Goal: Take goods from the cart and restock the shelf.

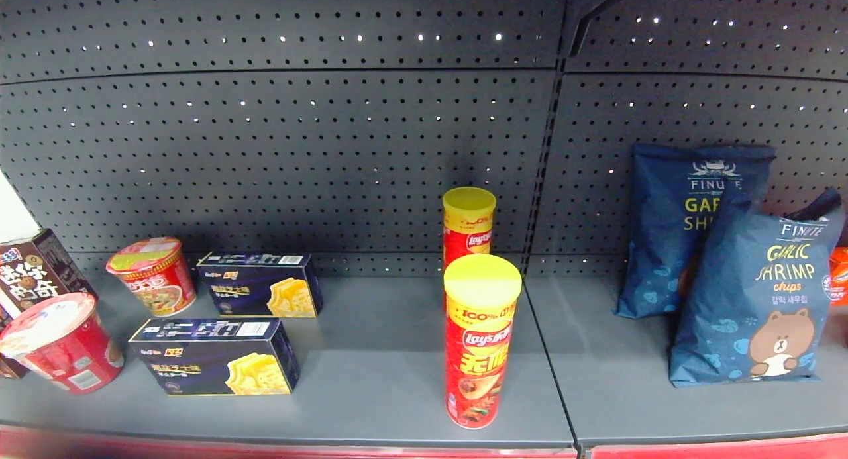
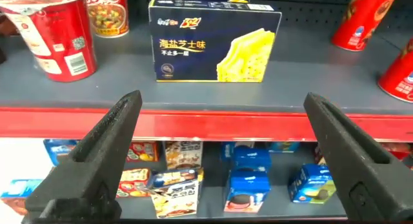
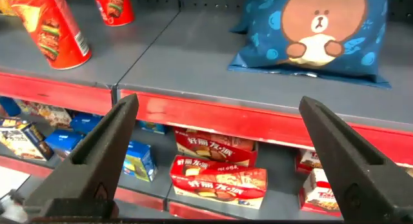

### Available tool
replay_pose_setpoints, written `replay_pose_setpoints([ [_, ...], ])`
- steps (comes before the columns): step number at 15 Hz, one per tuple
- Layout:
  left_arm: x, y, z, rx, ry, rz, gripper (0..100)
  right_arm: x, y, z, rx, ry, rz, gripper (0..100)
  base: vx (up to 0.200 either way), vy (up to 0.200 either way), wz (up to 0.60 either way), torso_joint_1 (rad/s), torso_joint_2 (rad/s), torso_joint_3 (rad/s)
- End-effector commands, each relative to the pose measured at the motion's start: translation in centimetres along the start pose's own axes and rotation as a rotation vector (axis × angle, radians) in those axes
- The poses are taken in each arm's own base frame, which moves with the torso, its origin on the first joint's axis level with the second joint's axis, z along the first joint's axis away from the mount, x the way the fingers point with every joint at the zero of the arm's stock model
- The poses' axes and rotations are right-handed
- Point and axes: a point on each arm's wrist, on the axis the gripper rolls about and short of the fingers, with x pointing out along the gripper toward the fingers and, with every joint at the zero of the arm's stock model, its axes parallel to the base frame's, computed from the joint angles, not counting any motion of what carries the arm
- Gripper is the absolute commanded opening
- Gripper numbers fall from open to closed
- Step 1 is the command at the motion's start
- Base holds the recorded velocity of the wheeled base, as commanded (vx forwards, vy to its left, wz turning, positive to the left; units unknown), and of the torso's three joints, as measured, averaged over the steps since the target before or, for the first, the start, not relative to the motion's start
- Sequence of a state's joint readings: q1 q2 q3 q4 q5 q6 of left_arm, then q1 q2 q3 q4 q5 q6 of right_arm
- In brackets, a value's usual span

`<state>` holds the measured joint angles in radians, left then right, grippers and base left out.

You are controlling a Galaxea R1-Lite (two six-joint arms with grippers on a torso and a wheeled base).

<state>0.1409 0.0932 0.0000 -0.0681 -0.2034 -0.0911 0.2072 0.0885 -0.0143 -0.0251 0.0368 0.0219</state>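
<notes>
- Black left gripper and right gripper: I see both spread wide, empty, just short of the shelf edge.
- Near row, left to right: cup noodle, cracker box, chip can, shrimp chips bag.
- Far: second chip can near the pegboard.

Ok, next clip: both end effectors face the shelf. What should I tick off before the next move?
1. Left end effector open and empty: ok.
2. Right end effector open and empty: ok.
3. Bare patch on the grey metal shelf between the front dark blue cardboard cracker box and the front red cylindrical chip can: ok.
4. That can and the rear red chip can upright: ok.
5. Front blue shrimp chip bag standing upright: ok.
6. Cart within reach: cannot tell.
</notes>
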Motion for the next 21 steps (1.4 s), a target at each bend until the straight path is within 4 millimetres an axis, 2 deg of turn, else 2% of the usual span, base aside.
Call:
replay_pose_setpoints([
  [1, 0.03, 0.01, 0.02, 0.002, 0.002, 0.003, 100, 0.05, 0.02, 0.01, 0.001, 0.005, 0.01, 100, 0.0, 0.0, 0.0, 0.0, 0.0, 0.0],
  [21, 0.03, -0.02, 0.0, 0.012, 0.005, -0.012, 100, 0.05, 0.01, 0.01, -0.022, 0.005, 0.006, 100, -0.01, 0.0, 0.0, 0.0, 0.0, 0.0],
])
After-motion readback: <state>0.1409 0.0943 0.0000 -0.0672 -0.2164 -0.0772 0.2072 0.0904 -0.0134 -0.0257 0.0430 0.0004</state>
